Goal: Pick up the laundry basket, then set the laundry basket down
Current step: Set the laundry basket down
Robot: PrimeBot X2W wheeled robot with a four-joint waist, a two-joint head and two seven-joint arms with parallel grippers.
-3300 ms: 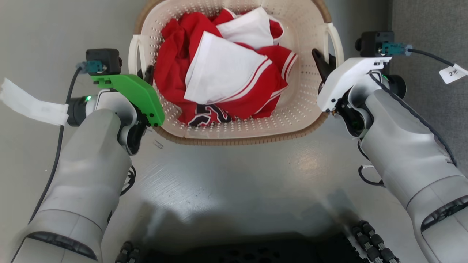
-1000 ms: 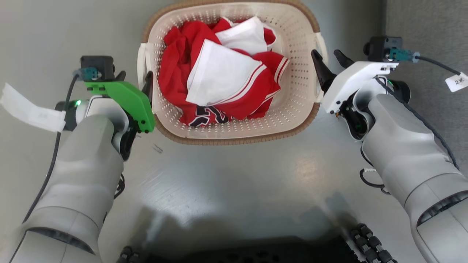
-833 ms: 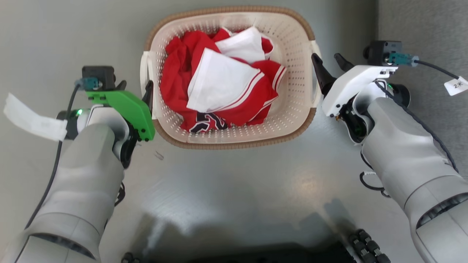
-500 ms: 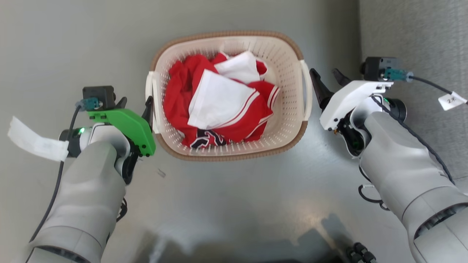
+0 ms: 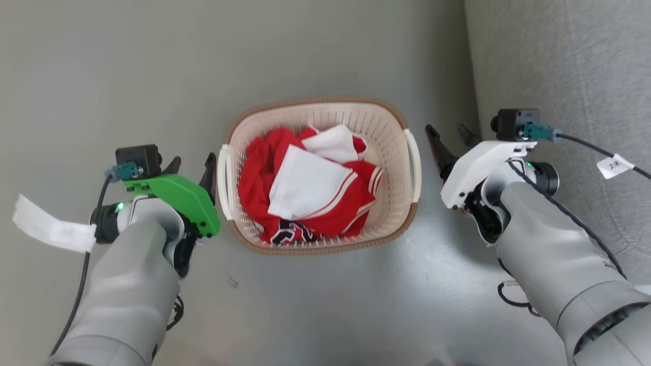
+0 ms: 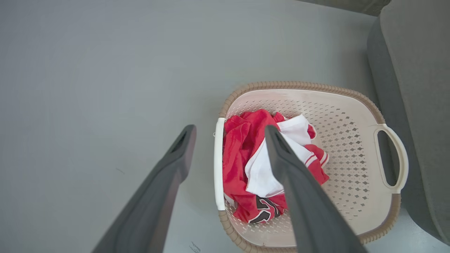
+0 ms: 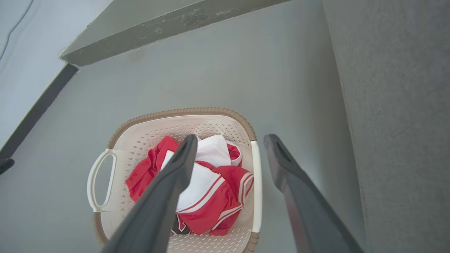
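Dark-fingered left pincer: spread, holding nothing; lower left of the head view, just beside the white handle on the frame-left side of the basket, not touching it.
Right pincer: spread, holding nothing; right of centre in the head view, near the opposite handle, with a gap between them.
Wrist views: each looks down on its handle, which lies in line with the gap between that pincer's fingers.
Laundry basket: centre of the head view, upright on the grey floor, unheld.
Contents: red and white clothes, heaped below the rim.
Surroundings: grey fabric-covered furniture along the right edge, near the basket.
Step in hand (judgement): basket grounded with both pincers clear, having opened at the handles and risen, so this is the release after setting down.
Next move (judgement): keep raising both pincers together, open and clear of the handles, and leave the basket on the floor.
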